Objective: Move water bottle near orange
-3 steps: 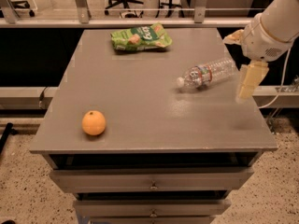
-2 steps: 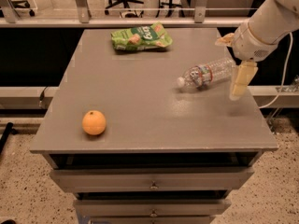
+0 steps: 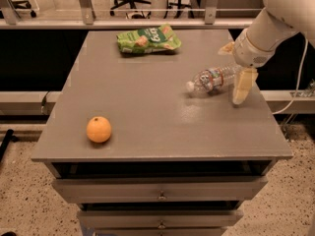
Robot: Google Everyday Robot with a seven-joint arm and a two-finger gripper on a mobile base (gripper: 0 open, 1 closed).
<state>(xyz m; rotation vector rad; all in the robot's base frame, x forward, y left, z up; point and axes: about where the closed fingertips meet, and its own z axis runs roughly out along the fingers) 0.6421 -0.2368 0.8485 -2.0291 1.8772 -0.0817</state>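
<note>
Camera view looks down on a big gray table (image 3: 147,102) with drawers (image 3: 157,190). A white robot arm (image 3: 275,21) reaches in from the right. A green bag (image 3: 147,38) lies at the back. The claw (image 3: 235,68) is wide open, a finger on each side of the water bottle (image 3: 211,78), holding nothing. The bottle lies on its side, well apart from the orange (image 3: 99,129) at the front left.

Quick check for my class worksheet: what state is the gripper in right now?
Gripper: open, fingers spread at the base end of the water bottle lying on its side, not clamped on it.
</note>
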